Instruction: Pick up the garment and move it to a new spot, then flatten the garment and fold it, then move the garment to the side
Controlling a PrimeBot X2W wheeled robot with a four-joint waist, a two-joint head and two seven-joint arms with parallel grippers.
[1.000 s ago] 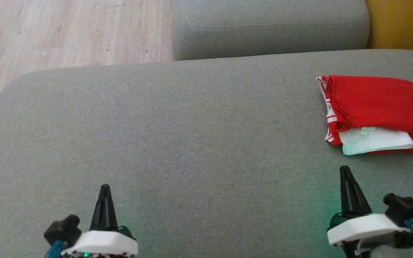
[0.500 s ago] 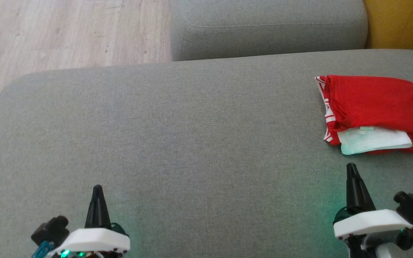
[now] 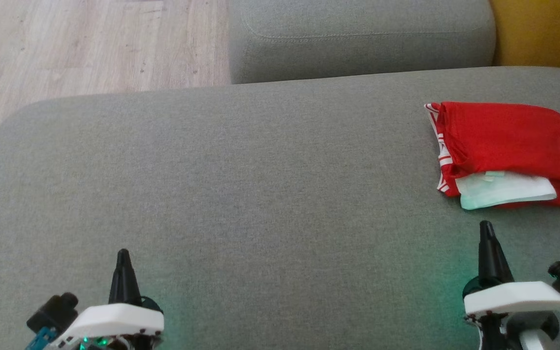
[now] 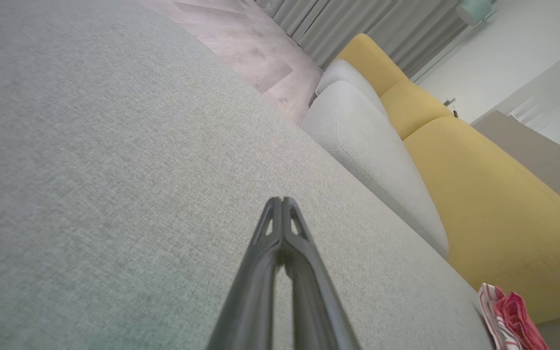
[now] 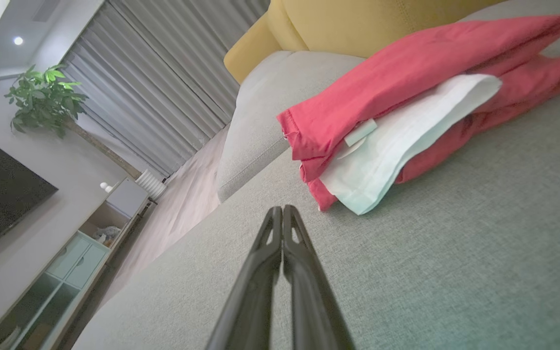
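Grey woven sofa seat [image 3: 260, 194], with a folded red fabric garment [image 3: 503, 136] showing a white inner panel at its far right, near the yellow upholstered backrest [image 3: 542, 34]. Right gripper [image 3: 485, 227], fingers pressed together and empty, points at it from just short. Left gripper [image 3: 123, 255], likewise closed, sits well apart. Risk: a nudge or single-layer pinch would spill the loose fold. Free room extends leftward to the rounded edge above pale wood floor [image 3: 90, 43].

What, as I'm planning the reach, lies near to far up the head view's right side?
Right end effector → folded red garment → yellow sofa back.
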